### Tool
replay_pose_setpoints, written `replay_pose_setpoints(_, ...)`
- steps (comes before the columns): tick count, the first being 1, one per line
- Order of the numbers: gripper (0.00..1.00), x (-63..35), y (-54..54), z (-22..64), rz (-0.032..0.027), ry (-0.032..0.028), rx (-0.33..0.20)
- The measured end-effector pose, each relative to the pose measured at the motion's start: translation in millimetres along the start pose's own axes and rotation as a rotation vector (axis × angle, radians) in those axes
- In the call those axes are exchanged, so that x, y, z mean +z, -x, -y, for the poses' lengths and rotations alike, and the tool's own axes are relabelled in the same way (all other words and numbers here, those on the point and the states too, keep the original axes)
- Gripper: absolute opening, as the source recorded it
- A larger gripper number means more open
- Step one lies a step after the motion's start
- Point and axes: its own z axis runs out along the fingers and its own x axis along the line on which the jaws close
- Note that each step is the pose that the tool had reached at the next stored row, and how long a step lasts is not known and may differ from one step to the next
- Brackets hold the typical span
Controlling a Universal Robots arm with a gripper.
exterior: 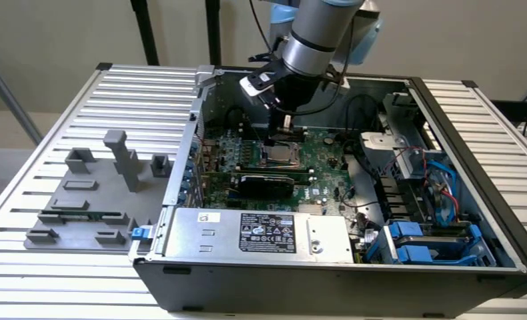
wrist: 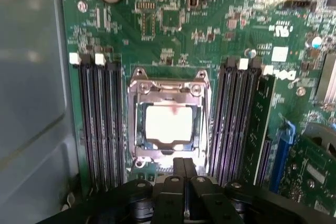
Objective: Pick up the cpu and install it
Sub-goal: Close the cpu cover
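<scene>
The cpu [wrist: 168,124] lies flat in the metal-framed socket [wrist: 169,80] on the green motherboard, its silvery top facing up. My gripper [wrist: 184,165] hovers just above the socket's edge, its two black fingers pressed together with nothing between them. In the exterior view the gripper [exterior: 287,127] hangs inside the open computer case, directly over the socket and the cpu [exterior: 281,153].
Black memory slots [wrist: 100,124] flank the socket, and a green memory stick [wrist: 260,124] stands in one. A silver power supply [exterior: 263,233] fills the case front, with blue drive bays [exterior: 423,243] beside it. A grey fixture tray [exterior: 85,200] sits outside, at the exterior view's left.
</scene>
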Motion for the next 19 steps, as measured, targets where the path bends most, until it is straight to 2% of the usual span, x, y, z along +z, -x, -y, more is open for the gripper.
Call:
replay_pose_setpoints(2,0.11,4.7,-0.9,3.4,-0.0002,0.0002,0.000)
replay_pose_setpoints(14,0.11,26.3,-5.3,0.6,-0.0007,0.0002,0.003)
replay_pose_setpoints(19,0.11,31.0,-5.4,-0.4,-0.0010,0.0001,0.004)
